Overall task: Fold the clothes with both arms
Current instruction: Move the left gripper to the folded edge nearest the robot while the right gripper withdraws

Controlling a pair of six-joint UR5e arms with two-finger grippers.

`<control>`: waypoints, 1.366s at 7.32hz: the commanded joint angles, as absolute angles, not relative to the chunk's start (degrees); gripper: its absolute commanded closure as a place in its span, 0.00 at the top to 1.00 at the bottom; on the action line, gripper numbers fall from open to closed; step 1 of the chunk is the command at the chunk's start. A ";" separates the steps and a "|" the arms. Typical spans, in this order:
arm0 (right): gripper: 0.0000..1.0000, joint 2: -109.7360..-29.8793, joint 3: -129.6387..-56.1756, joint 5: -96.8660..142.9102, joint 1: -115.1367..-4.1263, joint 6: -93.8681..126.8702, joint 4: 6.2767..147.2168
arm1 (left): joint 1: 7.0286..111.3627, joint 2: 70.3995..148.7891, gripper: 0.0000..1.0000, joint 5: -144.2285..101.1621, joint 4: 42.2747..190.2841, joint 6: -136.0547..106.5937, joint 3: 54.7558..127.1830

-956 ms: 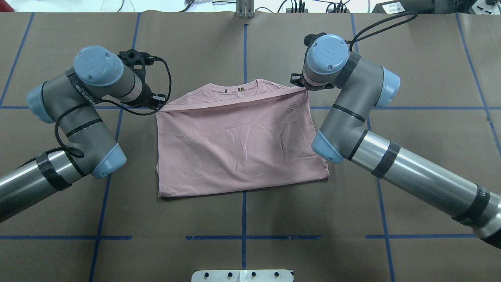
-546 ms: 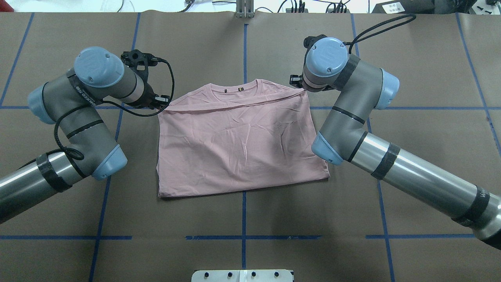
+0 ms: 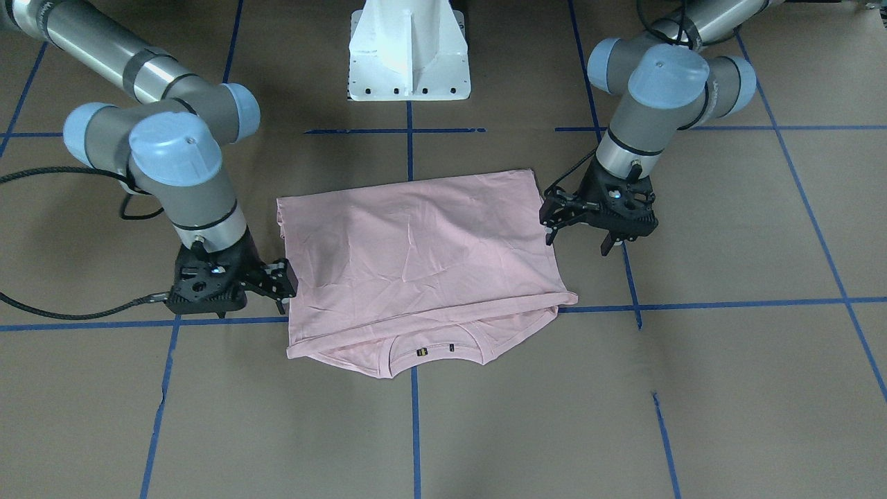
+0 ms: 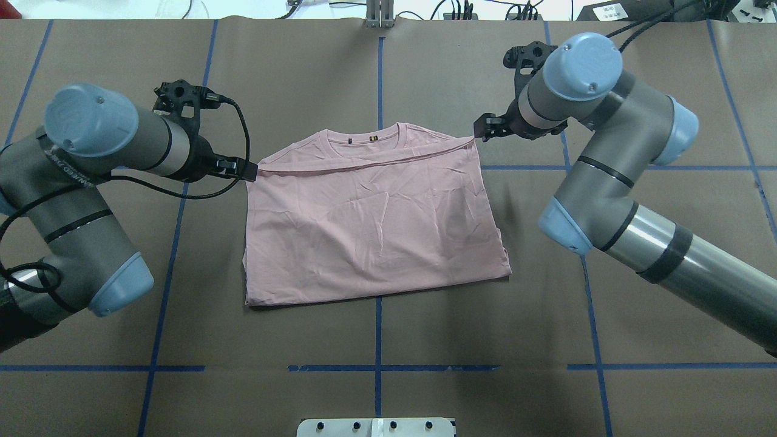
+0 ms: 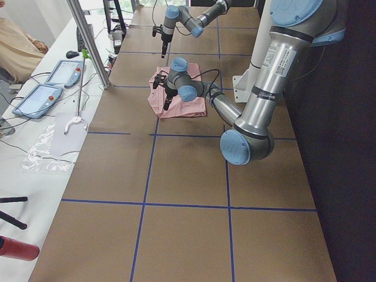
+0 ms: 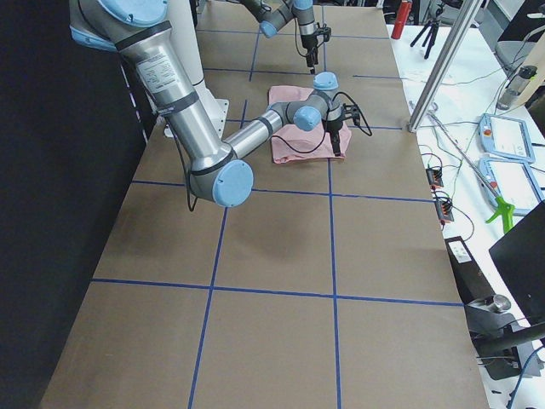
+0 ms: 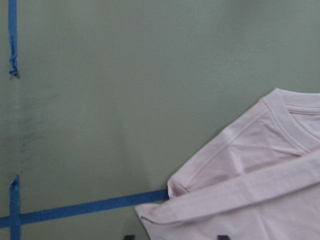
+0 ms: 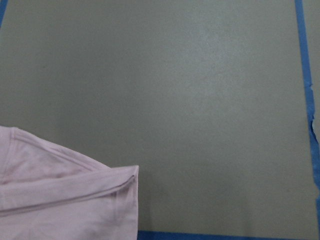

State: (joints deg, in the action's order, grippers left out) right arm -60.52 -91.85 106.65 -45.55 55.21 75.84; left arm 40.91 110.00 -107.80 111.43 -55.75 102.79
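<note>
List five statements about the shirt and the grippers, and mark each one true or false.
1. The T-shirt lies folded, collar away from the robot's base. True.
2. A cartoon print shows on its top. False: only plain pink shows.
3. The left gripper grips a shirt corner. False: its fingers are apart and hold nothing.
4. The right gripper is on the shirt's opposite side from the left one. True.
5. The shirt hangs over the edge of the table. False: it lies wholly on the brown surface.
</note>
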 commanded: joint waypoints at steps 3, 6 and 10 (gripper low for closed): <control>1.00 -64.51 -96.68 107.23 -45.79 53.70 75.85 | 27.97 104.85 0.54 -101.43 113.82 -74.87 106.79; 1.00 -64.42 -96.59 107.23 -45.70 53.96 75.85 | 25.05 102.75 0.54 -101.34 113.82 -75.06 106.96; 1.00 -64.34 -96.59 107.14 -45.62 54.32 75.76 | 21.98 102.83 0.32 -101.25 113.82 -76.55 106.96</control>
